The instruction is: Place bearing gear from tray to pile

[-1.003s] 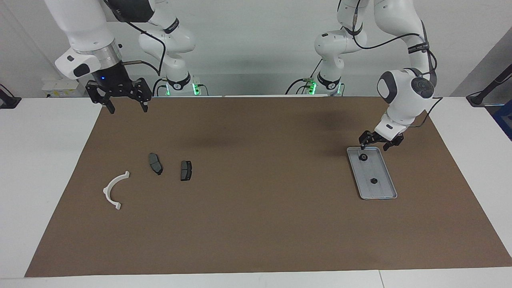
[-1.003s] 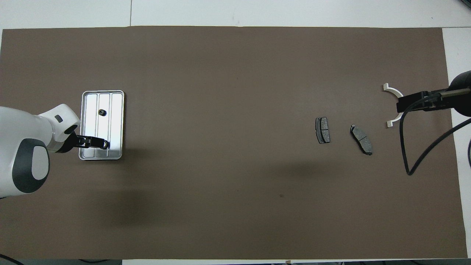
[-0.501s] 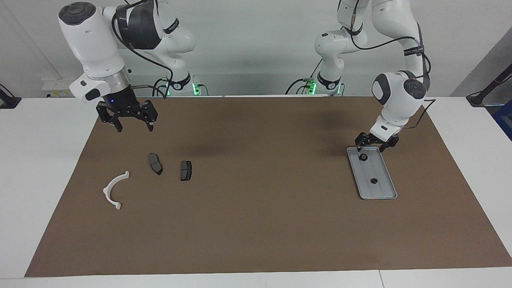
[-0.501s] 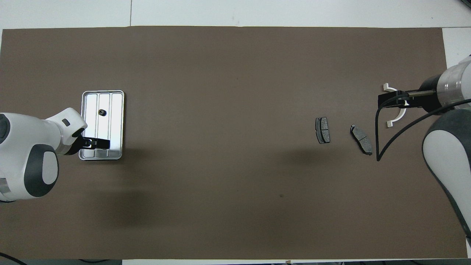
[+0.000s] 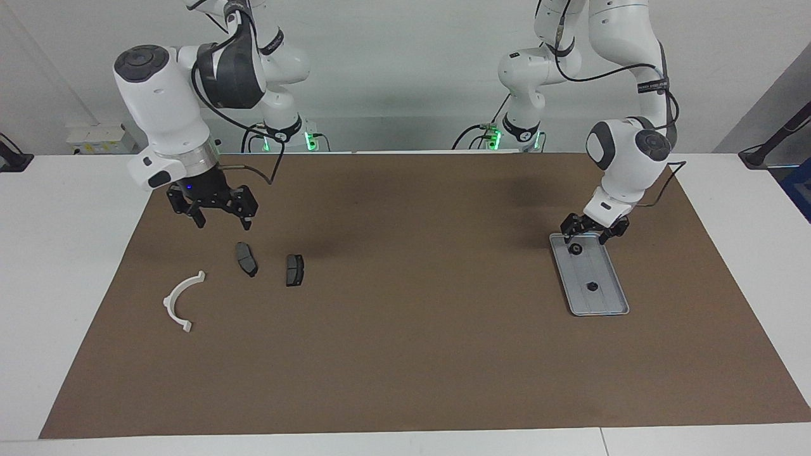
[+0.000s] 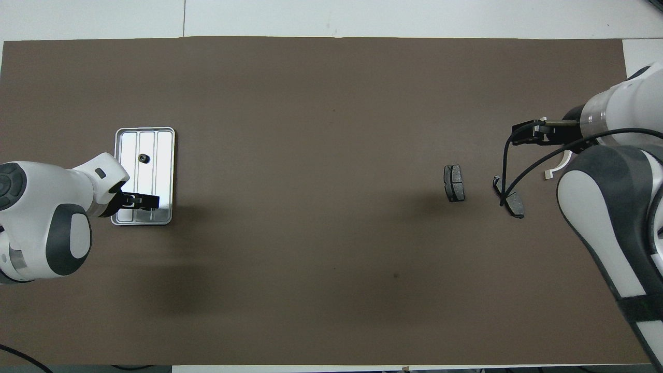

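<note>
The silver tray (image 5: 607,303) (image 6: 163,155) lies at the left arm's end of the mat. Two small black bearing gears sit in it, one (image 5: 576,249) at the end nearer the robots and one (image 5: 592,286) (image 6: 143,158) farther out. My left gripper (image 5: 586,239) (image 6: 146,201) hangs open, low over the nearer gear, and hides it in the overhead view. The pile lies at the right arm's end: a white bracket (image 5: 182,301) (image 6: 556,165) and two dark pads (image 5: 246,259) (image 5: 294,270) (image 6: 454,183). My right gripper (image 5: 222,218) (image 6: 522,133) hovers open over the mat beside the pads, holding nothing.
The brown mat (image 5: 405,354) covers most of the white table. A black cable from the right arm loops over one pad (image 6: 514,203) in the overhead view. Between tray and pile the mat carries nothing.
The right arm has swung in from the table's edge and come down toward the pads. The left gripper has come down a little over the tray's nearer end. Both stay open.
</note>
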`<state>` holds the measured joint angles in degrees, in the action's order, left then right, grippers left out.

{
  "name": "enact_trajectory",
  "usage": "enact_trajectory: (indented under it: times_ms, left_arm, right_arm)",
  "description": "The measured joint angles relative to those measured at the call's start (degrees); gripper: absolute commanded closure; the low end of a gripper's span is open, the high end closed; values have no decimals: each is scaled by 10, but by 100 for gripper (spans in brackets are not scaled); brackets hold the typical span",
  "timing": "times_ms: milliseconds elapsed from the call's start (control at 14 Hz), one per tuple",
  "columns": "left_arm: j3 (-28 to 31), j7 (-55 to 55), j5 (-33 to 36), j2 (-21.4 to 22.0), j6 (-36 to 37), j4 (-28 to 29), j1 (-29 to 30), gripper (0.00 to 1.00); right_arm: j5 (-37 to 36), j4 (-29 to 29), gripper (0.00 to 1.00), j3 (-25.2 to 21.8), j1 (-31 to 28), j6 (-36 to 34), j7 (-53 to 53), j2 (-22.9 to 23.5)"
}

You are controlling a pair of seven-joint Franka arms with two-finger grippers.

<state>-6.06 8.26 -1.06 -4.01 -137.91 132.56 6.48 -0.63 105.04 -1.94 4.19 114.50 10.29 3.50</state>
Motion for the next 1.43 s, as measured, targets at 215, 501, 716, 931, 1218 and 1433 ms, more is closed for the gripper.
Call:
enact_trajectory:
  times_ms: [215,501,716,931,1218,1433]
  left_arm:
    - [0,-1,0,-9,-7,0,-2,14]
    - [0,-1,0,-9,-7,0,-2,35]
    - [0,-2,0,-9,-7,0,-2,47]
    - [0,-2,0,-10,-7,0,-2,51]
    - [0,-2,0,-11,-7,0,-2,51]
    - [0,-2,0,-11,-7,0,-2,51]
  right_arm:
    - [0,7,0,0,10,38,18,26]
    - [0,9,0,0,16,60,29,50]
    - [0,9,0,0,16,60,29,52]
    - [0,9,0,0,19,60,29,52]
    - [0,9,0,0,23,60,29,52]
    - [0,9,0,0,23,60,29,52]
